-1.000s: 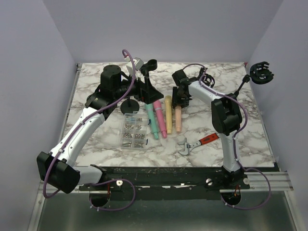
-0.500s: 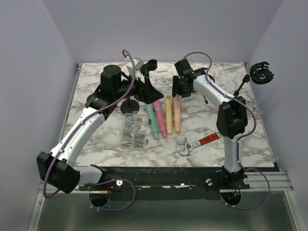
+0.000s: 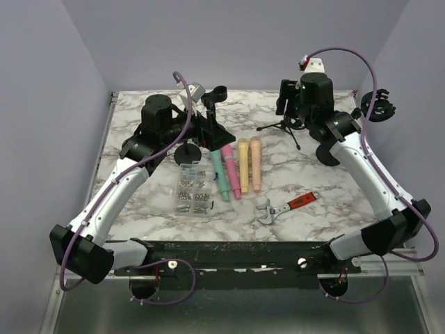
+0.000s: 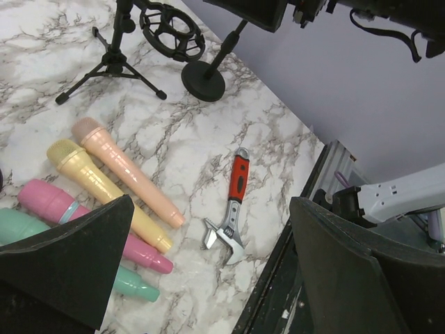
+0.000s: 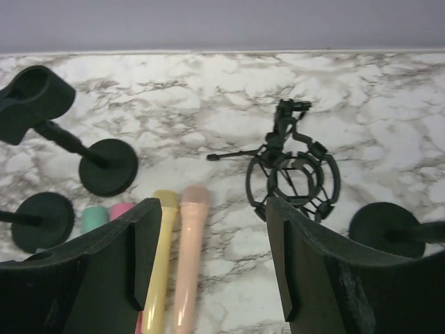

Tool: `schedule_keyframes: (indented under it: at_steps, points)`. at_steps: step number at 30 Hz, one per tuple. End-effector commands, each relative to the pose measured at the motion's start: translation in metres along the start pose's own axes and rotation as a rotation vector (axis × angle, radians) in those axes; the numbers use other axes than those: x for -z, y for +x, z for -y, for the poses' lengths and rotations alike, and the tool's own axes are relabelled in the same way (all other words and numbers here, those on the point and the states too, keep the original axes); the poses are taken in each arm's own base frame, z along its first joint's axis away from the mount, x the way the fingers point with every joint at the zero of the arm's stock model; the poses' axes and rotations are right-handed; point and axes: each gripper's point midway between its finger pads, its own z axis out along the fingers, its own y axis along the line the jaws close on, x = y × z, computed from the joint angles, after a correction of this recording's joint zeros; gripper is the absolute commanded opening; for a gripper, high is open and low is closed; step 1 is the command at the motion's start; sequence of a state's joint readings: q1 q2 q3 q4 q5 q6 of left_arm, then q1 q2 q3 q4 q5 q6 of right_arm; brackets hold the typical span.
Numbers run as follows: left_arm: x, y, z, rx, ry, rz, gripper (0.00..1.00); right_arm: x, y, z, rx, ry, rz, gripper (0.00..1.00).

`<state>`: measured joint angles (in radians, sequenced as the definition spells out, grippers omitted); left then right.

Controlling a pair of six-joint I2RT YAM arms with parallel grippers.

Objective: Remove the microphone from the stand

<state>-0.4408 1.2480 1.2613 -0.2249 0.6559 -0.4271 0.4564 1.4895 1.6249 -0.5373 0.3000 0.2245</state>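
Marble-patterned table (image 3: 313, 174) is noted as the work surface, with a tripod stand (image 3: 281, 127) set upright on its far half. The peach microphone (image 3: 256, 164) is found lying flat on the table, near and to the left of the tripod stand and apart from it. It is placed just beside a yellow microphone (image 3: 243, 165), with a pink microphone (image 3: 231, 174) and a green microphone (image 3: 220, 174) ranged further left of the stand. The right gripper (image 5: 212, 209) is observed over the table by the tripod stand, jaws parted and nothing held. The left gripper (image 4: 208, 209) is recorded well left of the stand, jaws spread wide and empty. A wrench (image 3: 285, 207) is noted on the near side of the stand.
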Motion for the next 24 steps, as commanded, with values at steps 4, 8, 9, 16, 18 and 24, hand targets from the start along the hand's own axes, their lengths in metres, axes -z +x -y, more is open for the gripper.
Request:
schedule_keyframes:
  at_steps: [4,8,9,16,18,24]
  points:
    - [0.004,-0.010,0.016,-0.027,0.048,0.030,0.99,0.017,-0.009,0.084,-0.069,0.294,0.145,0.72]
    - [0.005,-0.011,0.015,-0.028,0.044,0.031,0.99,0.025,-0.006,0.139,-0.310,0.384,0.158,0.66]
    - [0.005,-0.011,0.015,-0.030,0.044,0.031,0.99,0.028,-0.001,0.151,-0.365,0.395,0.159,0.65]
    - [0.005,-0.011,0.016,-0.031,0.046,0.029,0.99,0.036,0.026,0.211,-0.683,0.438,0.165,0.67]
    - [0.005,-0.011,0.016,-0.032,0.048,0.029,0.99,0.036,0.029,0.220,-0.741,0.416,0.173,0.68]
    - [0.006,-0.011,0.016,-0.035,0.044,0.025,0.99,0.038,0.039,0.238,-0.839,0.479,0.208,0.84]
